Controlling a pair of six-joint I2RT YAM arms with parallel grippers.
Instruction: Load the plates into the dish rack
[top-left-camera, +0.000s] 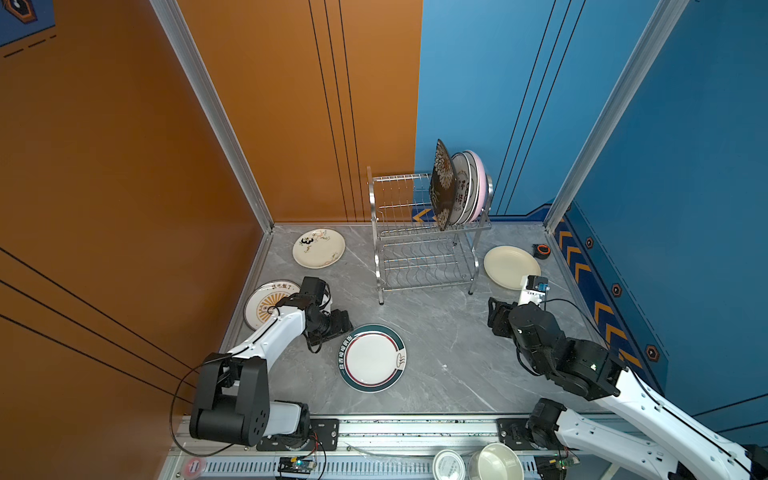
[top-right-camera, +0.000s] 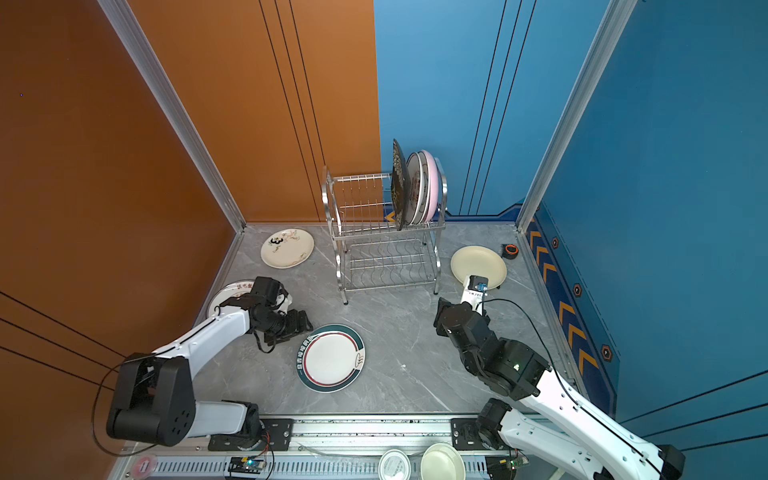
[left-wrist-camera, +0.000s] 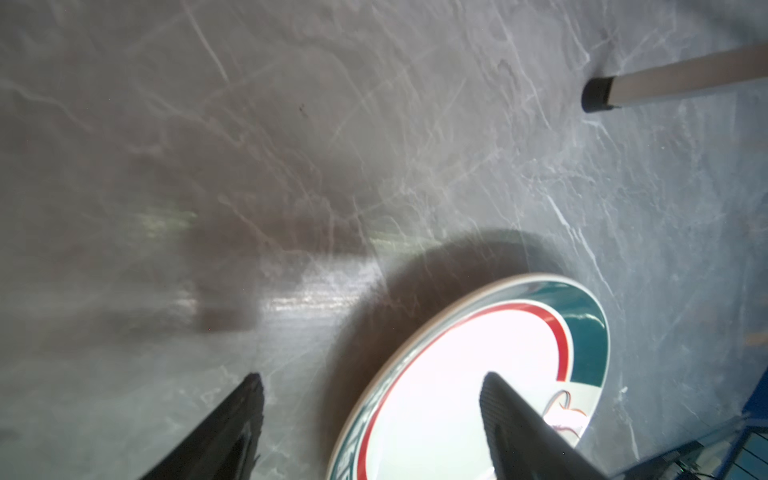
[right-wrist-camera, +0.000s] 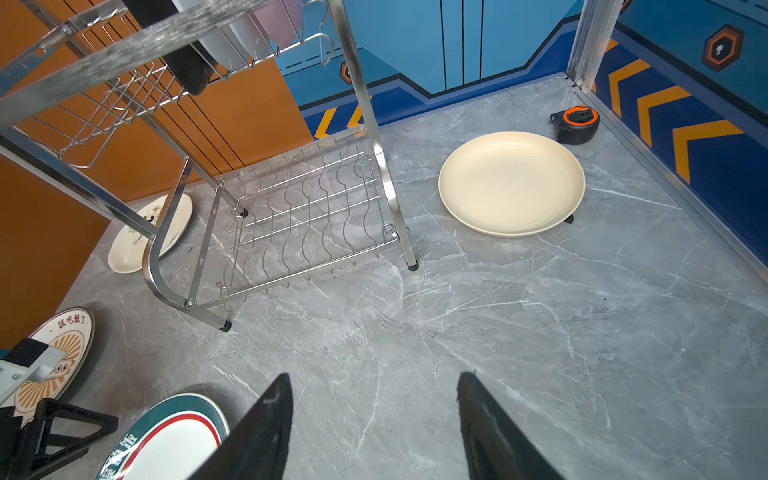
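The dish rack (top-left-camera: 428, 249) stands at the back of the table, also in the right wrist view (right-wrist-camera: 291, 208). Its top tier holds a black floral plate (top-left-camera: 443, 183), a white plate with characters (top-left-camera: 462, 187) and a pink plate (top-left-camera: 480, 183), all on edge. Flat on the table lie a panda plate (top-left-camera: 318, 248), an orange sunburst plate (top-left-camera: 262, 305), a plain cream plate (top-left-camera: 509, 266) and a teal-rimmed white plate (top-left-camera: 372, 358). My left gripper (left-wrist-camera: 372, 382) is open and close to the teal-rimmed plate's (left-wrist-camera: 457, 353) rim. My right gripper (right-wrist-camera: 374, 378) is open over bare table.
A black and orange tape measure (top-left-camera: 542, 251) sits by the right wall behind the cream plate. A cream bowl (top-left-camera: 496, 461) and a round tin lid (top-left-camera: 449, 463) rest on the front rail. Walls close in the left, back and right sides.
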